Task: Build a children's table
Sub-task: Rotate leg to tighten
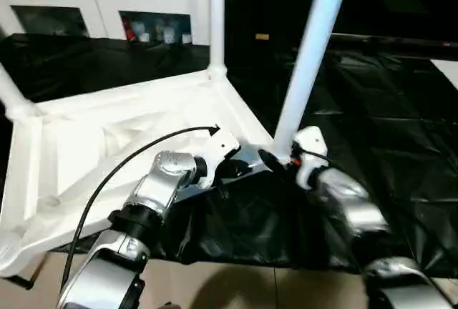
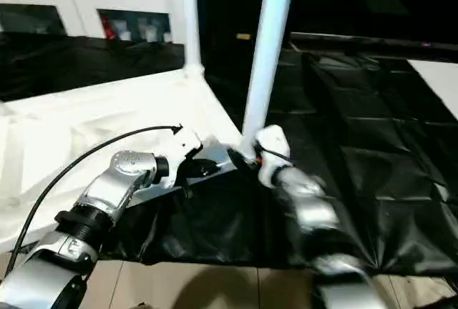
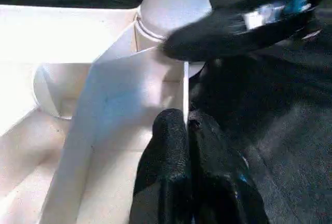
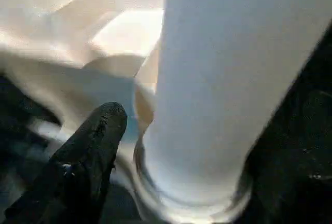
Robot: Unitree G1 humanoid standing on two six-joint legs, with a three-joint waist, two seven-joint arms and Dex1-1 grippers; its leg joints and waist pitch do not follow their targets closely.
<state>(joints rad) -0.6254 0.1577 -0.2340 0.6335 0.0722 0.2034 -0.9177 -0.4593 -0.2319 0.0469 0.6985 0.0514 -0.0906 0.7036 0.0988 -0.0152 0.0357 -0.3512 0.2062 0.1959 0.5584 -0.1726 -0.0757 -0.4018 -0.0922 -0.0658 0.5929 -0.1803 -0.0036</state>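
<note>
White plastic all through, the children's table lies upside down on the black-covered work table, its ribbed underside facing up and its near corner at the table's front edge. Three legs show standing in corner sockets: a far leg, a leg at the left edge, and the near leg, which leans a little to the right as it rises. By the look of it the piece is light, hollow and stiff, with a smooth, glossy skin that could slip between hard fingers; the ribs and the raised rim of the top offer a firmer hold than the round tubes. A leg is probably best taken low, just above its flared end, where a push goes straight into the socket and the tube bends least. The left gripper has its fingers pressed together with the thin rim wall between them, tips resting at the rim of the near corner. The right gripper sits at the base of the near leg; one black finger lies beside the tube, the fingers standing apart, and whether they press the leg I cannot tell. No brand, label or legible writing shows anywhere.
</note>
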